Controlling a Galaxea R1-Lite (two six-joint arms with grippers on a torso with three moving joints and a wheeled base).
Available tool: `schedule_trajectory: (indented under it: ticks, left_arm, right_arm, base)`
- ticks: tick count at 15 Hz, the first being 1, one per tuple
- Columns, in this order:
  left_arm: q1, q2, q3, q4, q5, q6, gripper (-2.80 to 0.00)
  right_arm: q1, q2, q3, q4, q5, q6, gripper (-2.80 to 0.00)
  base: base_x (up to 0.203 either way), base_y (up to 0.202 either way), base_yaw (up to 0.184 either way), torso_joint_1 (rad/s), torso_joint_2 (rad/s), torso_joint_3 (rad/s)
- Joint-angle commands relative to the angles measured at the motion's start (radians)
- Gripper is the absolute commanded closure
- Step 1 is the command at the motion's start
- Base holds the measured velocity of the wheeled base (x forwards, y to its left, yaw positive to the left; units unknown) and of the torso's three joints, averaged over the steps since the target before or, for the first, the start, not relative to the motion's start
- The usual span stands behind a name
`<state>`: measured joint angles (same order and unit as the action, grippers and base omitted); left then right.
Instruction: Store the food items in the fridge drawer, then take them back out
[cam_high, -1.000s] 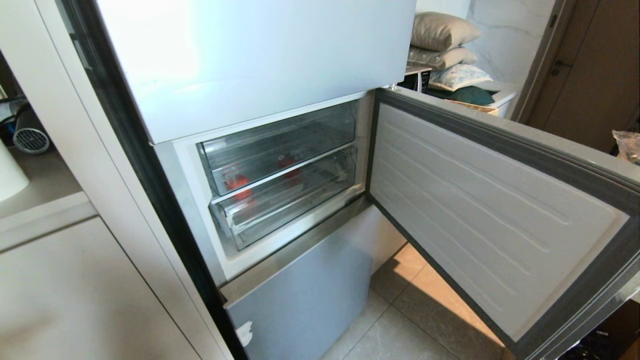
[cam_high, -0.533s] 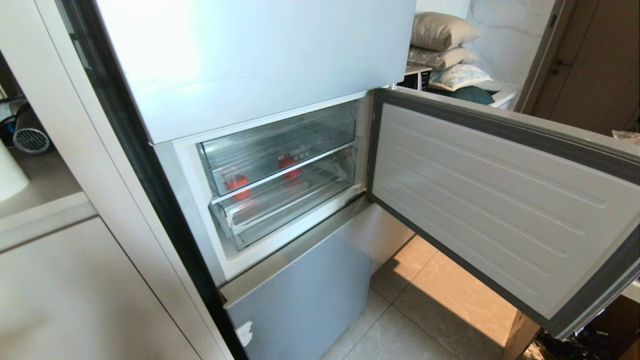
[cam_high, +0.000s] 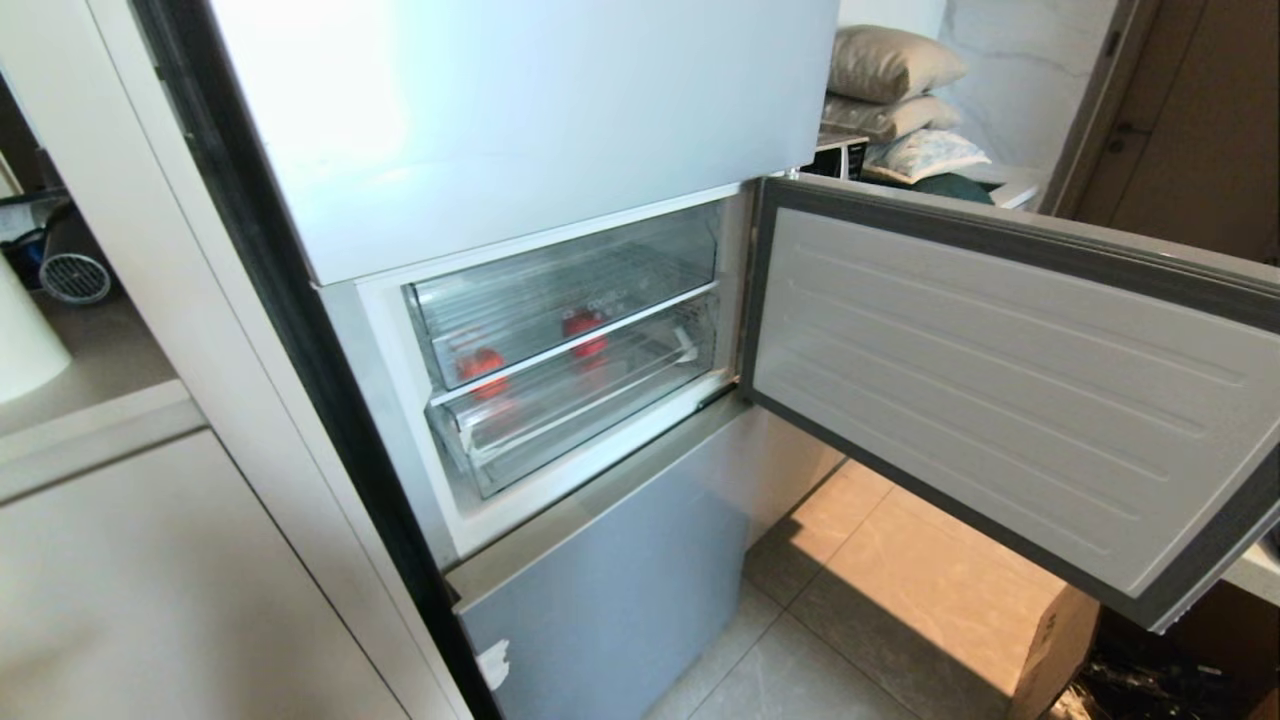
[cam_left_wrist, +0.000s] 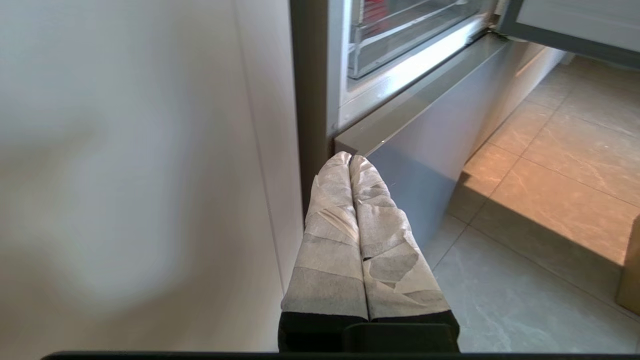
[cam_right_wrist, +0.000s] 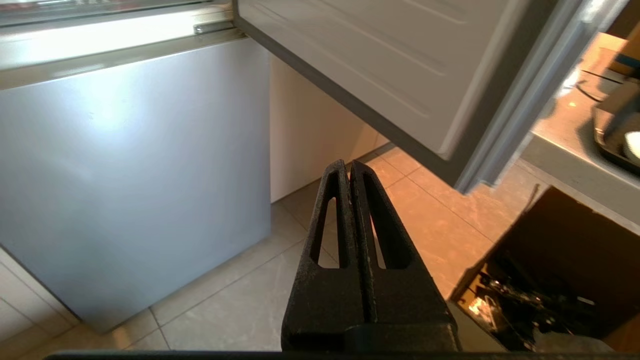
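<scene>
While 2 fruits (cam_high: 481, 363) sit in the drawer (cam_high: 560, 310), retrieval awaits.
Both claws, left (cam_left_wrist: 350, 159) and right (cam_right_wrist: 347, 165), are clenched empty; next, reach in.

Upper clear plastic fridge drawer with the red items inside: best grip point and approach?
Grip the upper clear plastic drawer by its thick transparent front lip, probably mid-width, coming straight in from the open front. It sits pushed in, the open door hinged on the right; both grippers are shut and empty.
</scene>
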<state>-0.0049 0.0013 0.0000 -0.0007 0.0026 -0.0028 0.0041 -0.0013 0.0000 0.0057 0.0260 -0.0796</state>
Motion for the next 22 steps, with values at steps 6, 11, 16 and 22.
schedule_trajectory:
  ticks: [6, 11, 16, 22]
  left_arm:
    - [0.0, 0.0, 0.0, 0.001, 0.0, 0.0, 0.0]
    - [0.0, 0.0, 0.0, 0.001, 0.0, 0.0, 0.0]
    - [0.0, 0.0, 0.0, 0.001, 0.0, 0.0, 0.0]
    - [0.0, 0.0, 0.0, 0.001, 0.0, 0.0, 0.0]
  right_arm:
    - [0.001, 0.001, 0.0, -0.003, -0.009, 0.032, 0.0]
    - [0.001, 0.001, 0.0, -0.003, -0.011, 0.037, 0.0]
    - [0.001, 0.001, 0.0, -0.003, -0.017, 0.041, 0.0]
    - [0.001, 0.001, 0.001, -0.003, -0.009, 0.03, 0.0]
  base:
    - [0.002, -0.006, 0.156, 0.002, 0.0, 0.004]
    - [0.003, -0.008, 0.175, 0.001, 0.0, 0.003]
    - [0.001, -0.008, 0.177, 0.001, 0.0, 0.002]
    - [0.0, -0.006, 0.147, 0.003, 0.0, 0.002]
